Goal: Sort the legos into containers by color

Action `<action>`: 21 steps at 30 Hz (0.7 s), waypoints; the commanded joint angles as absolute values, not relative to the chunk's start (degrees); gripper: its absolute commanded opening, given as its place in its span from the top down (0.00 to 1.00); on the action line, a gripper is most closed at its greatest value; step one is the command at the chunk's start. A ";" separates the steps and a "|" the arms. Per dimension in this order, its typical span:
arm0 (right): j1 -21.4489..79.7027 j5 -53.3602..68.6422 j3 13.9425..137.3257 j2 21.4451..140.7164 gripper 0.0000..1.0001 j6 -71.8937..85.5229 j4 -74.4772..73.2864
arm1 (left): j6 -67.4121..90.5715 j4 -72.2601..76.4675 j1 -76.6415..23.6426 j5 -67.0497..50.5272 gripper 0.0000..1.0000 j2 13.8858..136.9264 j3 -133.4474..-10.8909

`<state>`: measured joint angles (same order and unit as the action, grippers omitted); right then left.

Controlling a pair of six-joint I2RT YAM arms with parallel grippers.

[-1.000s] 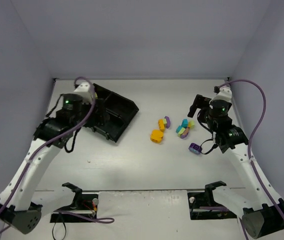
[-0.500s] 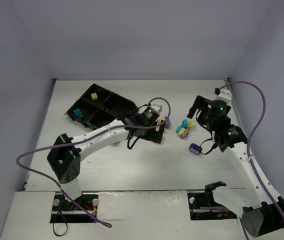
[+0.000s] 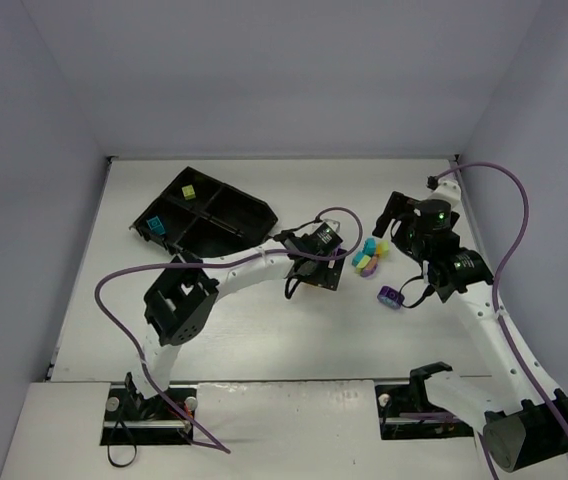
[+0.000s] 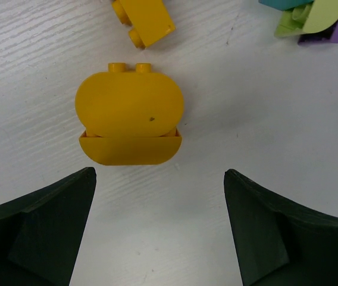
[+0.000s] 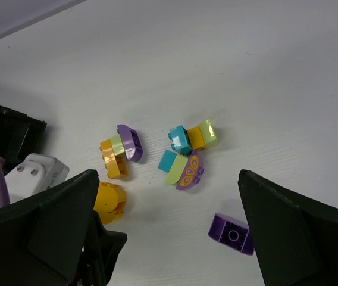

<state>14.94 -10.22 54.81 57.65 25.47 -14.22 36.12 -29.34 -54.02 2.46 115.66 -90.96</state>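
1. The black tray (image 3: 247, 203) sits at the far left of the table (image 3: 264, 330), turned corner-on to the arms.
2. Two of its four compartments are filled. A teal brick (image 3: 153, 226) lies in the left one and a lime brick (image 3: 190, 190) in the far one. The other two look bare.
3. All the other bricks lie loose on the table, well to the right of the tray, so I judge the sorting to be only just begun.
4. The left pincer (image 4: 159, 179) is spread wide and holds nothing. Its jaws stand apart on the near side of a round yellow brick (image 4: 130, 122) and do not touch it. This brick looks like the next one to be picked.
5. Just beyond that brick is a small stack (image 5: 120, 152) of yellow, lime and purple.
6. To the right of the stack is a mixed heap (image 5: 187, 158) of teal, orange, lime and purple pieces.
7. A single purple brick (image 5: 231, 233) lies apart, nearer than the heap.
8. The right pincer (image 3: 394, 213) is also spread and empty, poised above the heap.
9. No yellow or purple brick is in the tray yet, and some teal and lime ones are also left to move.
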 commanded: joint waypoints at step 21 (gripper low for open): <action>14.68 -7.47 53.35 56.87 0.00 24.08 -12.48 | 25.75 -25.84 -53.09 8.44 0.18 120.15 -95.45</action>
